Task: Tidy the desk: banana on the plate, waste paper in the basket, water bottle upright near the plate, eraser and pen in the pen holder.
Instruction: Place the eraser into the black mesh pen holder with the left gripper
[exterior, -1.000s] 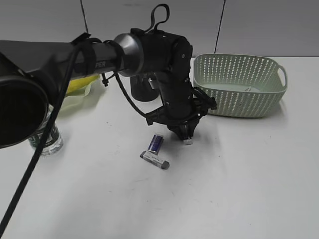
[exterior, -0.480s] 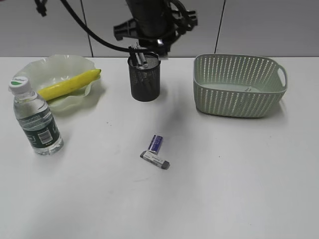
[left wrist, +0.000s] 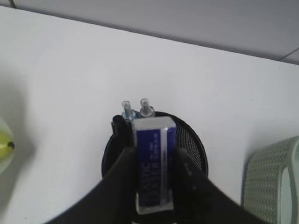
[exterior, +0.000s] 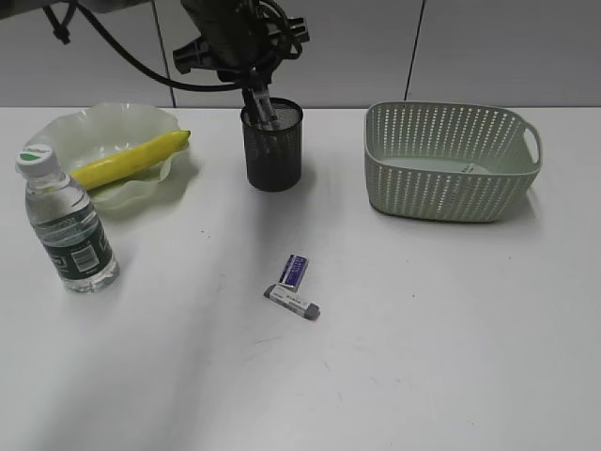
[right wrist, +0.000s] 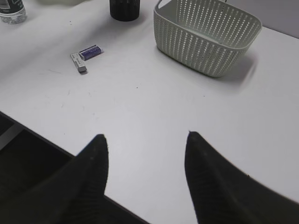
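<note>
Left end effector (left wrist: 152, 161) holds eraser (left wrist: 153, 163) over pen holder (left wrist: 196, 147).

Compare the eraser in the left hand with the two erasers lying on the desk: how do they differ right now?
The held eraser is clamped between the left hand's fingers directly above the pen holder; the two desk erasers lie flat and untouched on the desk. The held one is off the surface; the desk pair rest beside each other, well in front of the holder. All appear to be small blocks with sleeves, blue on the held one and one of the pair.
</note>
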Motion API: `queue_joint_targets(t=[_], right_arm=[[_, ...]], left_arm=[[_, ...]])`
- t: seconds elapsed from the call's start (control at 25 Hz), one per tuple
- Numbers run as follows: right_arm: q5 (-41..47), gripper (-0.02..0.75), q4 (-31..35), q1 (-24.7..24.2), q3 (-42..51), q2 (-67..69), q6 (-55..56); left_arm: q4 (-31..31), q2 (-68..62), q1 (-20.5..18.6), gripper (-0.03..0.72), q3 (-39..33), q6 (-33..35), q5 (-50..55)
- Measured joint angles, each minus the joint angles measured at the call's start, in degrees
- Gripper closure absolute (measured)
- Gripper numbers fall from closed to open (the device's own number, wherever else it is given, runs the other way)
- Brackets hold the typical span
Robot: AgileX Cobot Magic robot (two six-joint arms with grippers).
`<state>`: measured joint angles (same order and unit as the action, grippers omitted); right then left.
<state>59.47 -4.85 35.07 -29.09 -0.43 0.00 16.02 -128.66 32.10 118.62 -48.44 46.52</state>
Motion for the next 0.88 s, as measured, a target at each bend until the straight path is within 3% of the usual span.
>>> queue_joint_targets(t=[0.44,0.68,0.88], right_arm=[[0.0,0.314,0.0,0.0,0.0,0.0,0.0],[0.0,0.314,0.0,0.0,0.0,0.0,0.0],[0.0,0.314,0.0,0.0,0.0,0.0,0.0]], left_arm=[[-1.35,-3.92,0.13,0.52,0.0,0.0,-4.56],[-1.4,-3.92,0.18,0.371,0.0,0.0,-5.92],[-1.6,-3.73,0.24,0.343,0.0,0.0,-5.53]])
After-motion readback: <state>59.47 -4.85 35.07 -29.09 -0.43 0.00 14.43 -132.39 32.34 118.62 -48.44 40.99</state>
